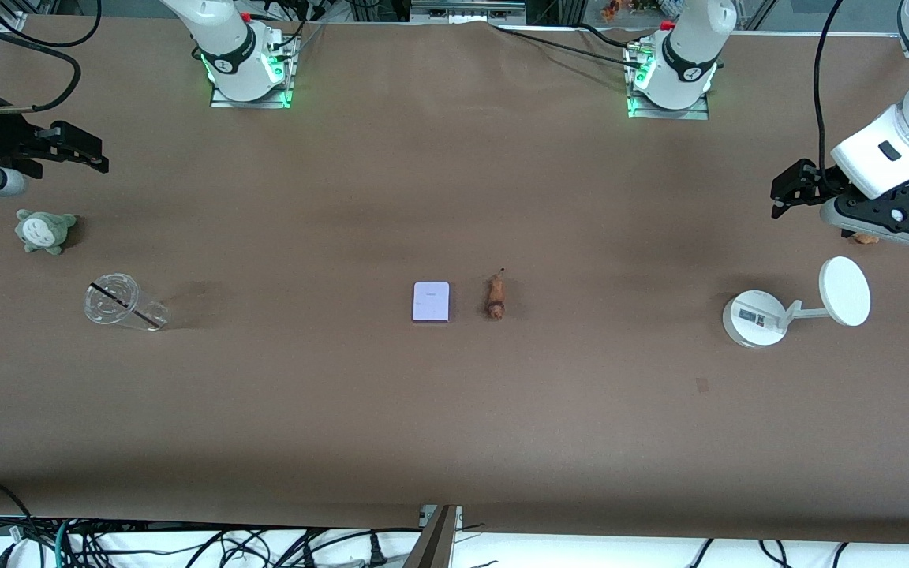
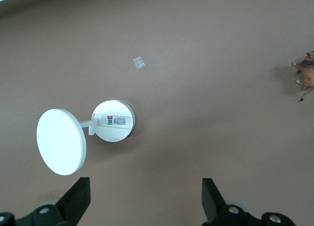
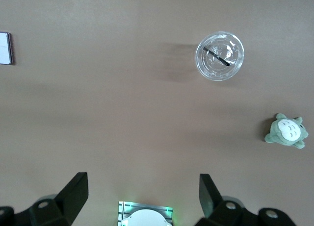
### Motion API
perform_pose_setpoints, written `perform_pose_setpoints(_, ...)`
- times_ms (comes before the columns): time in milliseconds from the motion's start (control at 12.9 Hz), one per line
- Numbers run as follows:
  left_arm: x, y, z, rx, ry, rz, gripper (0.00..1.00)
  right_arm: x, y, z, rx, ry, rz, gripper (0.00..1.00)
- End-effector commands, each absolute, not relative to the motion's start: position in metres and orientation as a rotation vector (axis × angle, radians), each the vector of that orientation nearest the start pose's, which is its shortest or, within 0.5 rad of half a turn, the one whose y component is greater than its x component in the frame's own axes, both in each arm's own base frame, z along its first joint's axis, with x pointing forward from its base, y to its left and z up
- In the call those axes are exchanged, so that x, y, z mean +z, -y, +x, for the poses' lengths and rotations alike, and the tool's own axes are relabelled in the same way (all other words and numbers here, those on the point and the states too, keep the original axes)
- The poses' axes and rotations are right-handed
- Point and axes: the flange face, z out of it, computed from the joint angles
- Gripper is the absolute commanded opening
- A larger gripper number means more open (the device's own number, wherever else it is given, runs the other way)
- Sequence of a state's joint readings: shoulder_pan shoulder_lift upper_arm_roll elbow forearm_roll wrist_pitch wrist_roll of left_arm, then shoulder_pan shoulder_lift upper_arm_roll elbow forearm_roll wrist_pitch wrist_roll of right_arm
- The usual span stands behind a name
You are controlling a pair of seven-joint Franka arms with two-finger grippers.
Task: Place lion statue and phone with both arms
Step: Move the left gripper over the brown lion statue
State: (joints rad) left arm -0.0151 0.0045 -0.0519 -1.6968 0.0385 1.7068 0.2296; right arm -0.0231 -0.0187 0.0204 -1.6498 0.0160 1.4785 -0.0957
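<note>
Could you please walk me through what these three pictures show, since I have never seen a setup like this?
These are two robot arms bolted at one edge of a brown table. The big picture looks down from a high camera facing them; the two smaller ones come from cameras on each arm's wrist, looking straight down past that arm's own black fingers.

The left gripper hangs open over its end of the table, above a white round-based stand. The right gripper hangs open over its own end, near a small grey-green plush and a clear plastic cup standing upright. Neither holds anything.

In the middle lie the phone and, beside it toward the left arm's end, the lion statue, apart from each other.
</note>
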Motion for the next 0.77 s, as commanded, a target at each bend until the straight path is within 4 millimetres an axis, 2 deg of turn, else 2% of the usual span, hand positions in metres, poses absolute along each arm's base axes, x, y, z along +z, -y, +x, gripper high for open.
perform_pose_setpoints(0,0.576,0.036,0.559,0.006,-0.489,-3.054,1.0,0.596,-0.001,0.537,0.235,0.156,-3.108,1.0)
perform_pose_setpoints(155,0.574,0.036,0.558,0.02,-0.494,-3.055,1.0,0.598,-0.001,0.538,0.228,0.163,-3.108,1.0)
perform_pose_setpoints(309,0.568,0.05,0.556,0.076,-0.528,-3.053,1.0,0.597,-0.001,0.539,0.228,0.161,-3.108,1.0)
perform_pose_setpoints(696,0.564,0.055,0.556,0.092,-0.54,-3.055,1.0,0.59,-0.001,0.542,0.249,0.174,-3.104,1.0)
